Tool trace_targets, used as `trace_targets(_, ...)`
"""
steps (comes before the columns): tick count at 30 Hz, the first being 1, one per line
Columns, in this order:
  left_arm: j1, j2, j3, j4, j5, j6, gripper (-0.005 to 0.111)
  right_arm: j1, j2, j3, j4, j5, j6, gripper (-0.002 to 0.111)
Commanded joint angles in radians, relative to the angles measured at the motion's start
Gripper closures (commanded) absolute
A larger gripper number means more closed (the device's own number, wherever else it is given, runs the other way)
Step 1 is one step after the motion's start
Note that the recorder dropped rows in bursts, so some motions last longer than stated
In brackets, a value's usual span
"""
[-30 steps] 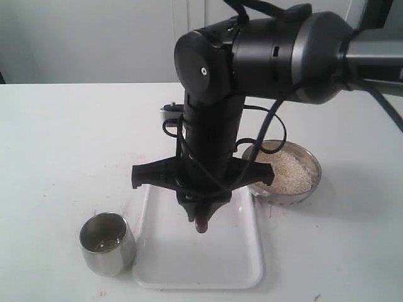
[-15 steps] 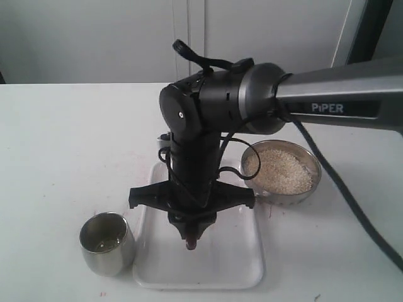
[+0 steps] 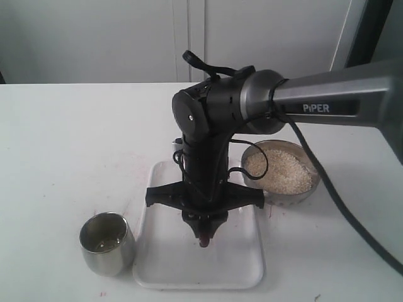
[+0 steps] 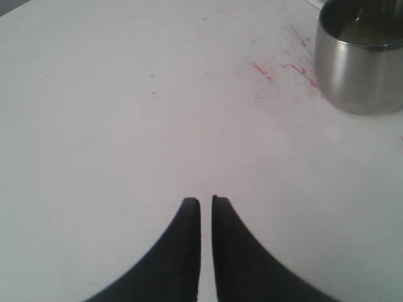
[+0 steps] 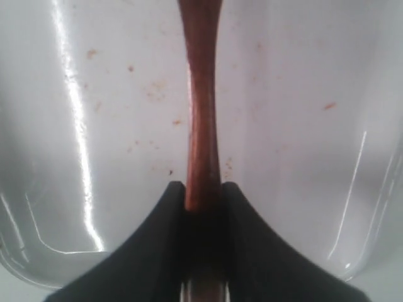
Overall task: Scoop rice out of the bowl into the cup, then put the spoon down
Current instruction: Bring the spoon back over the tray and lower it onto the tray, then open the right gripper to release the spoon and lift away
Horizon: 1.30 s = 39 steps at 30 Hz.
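Note:
My right gripper (image 3: 203,234) points down over the white tray (image 3: 164,264) and is shut on the handle of the dark reddish-brown wooden spoon (image 5: 201,113); only the spoon's end (image 3: 203,239) shows below the fingers in the exterior view. The gripper (image 5: 203,189) clamps the handle over the tray floor (image 5: 296,126). The steel bowl (image 3: 312,185) holds rice (image 3: 283,171) at the right, behind the arm. The steel cup (image 3: 106,244) stands at the front left with a few grains inside. My left gripper (image 4: 206,201) is slightly open and empty above the table, with the cup (image 4: 359,69) off to one side.
The right arm's black wrist (image 3: 208,126) and cables stand over the tray and hide part of the bowl's rim. Pinkish-red smears (image 4: 277,69) mark the white table near the cup. A pale wall (image 3: 94,38) runs behind the table.
The right gripper with the spoon has shifted slightly rightward over the tray and sits low above it. Cup and bowl have not moved.

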Motion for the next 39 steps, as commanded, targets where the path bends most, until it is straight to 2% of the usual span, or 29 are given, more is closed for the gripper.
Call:
trace_targets(1,-0.005,0.000,0.009,-0.006,0.048,-0.006,0.092,-0.009,0.014,-0.006,-0.010,0.012,-0.020,0.108)
trace_targets(5,-0.005,0.000,0.009,-0.006,0.048,-0.006,0.092,-0.009,0.018,-0.006,-0.010,0.007,-0.020,0.100)
trace_targets(11,-0.005,0.000,0.009,-0.006,0.048,-0.006,0.092,-0.010,0.018,-0.006,-0.014,-0.007,-0.020,0.077)
trace_targets(17,-0.005,0.000,0.009,-0.006,0.048,-0.006,0.092,-0.010,0.018,-0.009,-0.011,-0.010,-0.020,0.074)
trace_targets(21,-0.005,0.000,0.009,-0.006,0.048,-0.006,0.092,-0.010,-0.005,-0.010,-0.011,0.033,-0.076,0.075)
trace_targets(27,-0.005,0.000,0.009,-0.006,0.048,-0.006,0.092,-0.008,-0.124,-0.010,-0.006,0.097,-0.184,0.085)
trace_targets(30,-0.005,0.000,0.009,-0.006,0.048,-0.006,0.092,-0.008,-0.215,-0.010,-0.028,0.159,-0.235,0.091)
trace_targets(35,-0.005,0.000,0.009,-0.006,0.048,-0.006,0.092,0.006,-0.415,0.032,-0.102,0.159,-0.321,0.108)
trace_targets(39,-0.005,0.000,0.009,-0.006,0.048,-0.006,0.092,0.044,-0.635,0.112,-0.111,0.159,-0.321,0.108)
